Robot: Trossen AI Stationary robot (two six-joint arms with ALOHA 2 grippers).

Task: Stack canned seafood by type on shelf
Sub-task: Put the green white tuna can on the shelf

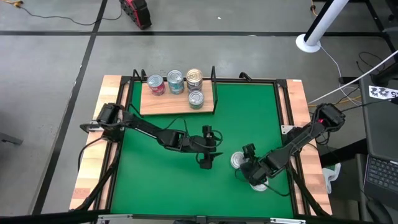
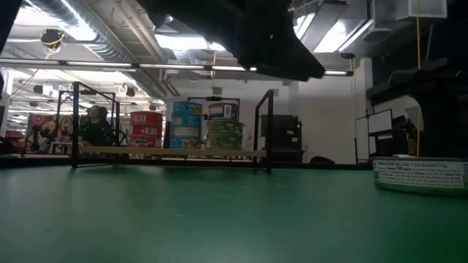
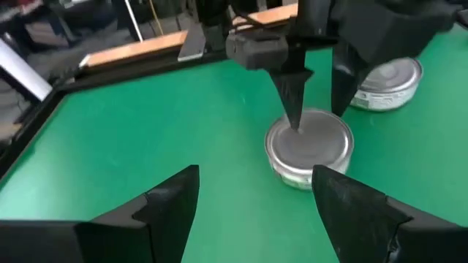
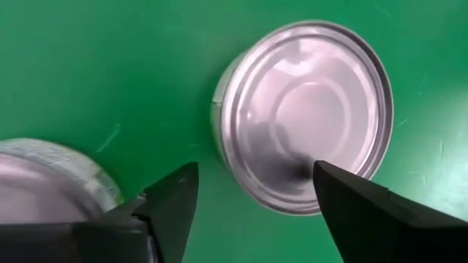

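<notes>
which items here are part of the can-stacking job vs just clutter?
Job:
- tins on the shelf: red stack, blue stack, gold stack, short green stack
- two loose tins on the green mat
- right gripper open over one; left gripper open nearby

Lying about:
- red device on the floor
- white post

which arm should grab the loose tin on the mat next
Right, probably. The right hand hangs open directly over the tin on the mat, one finger over its lid and the other off to its left in the right wrist view. The left hand is open too, but off to the side.
</notes>
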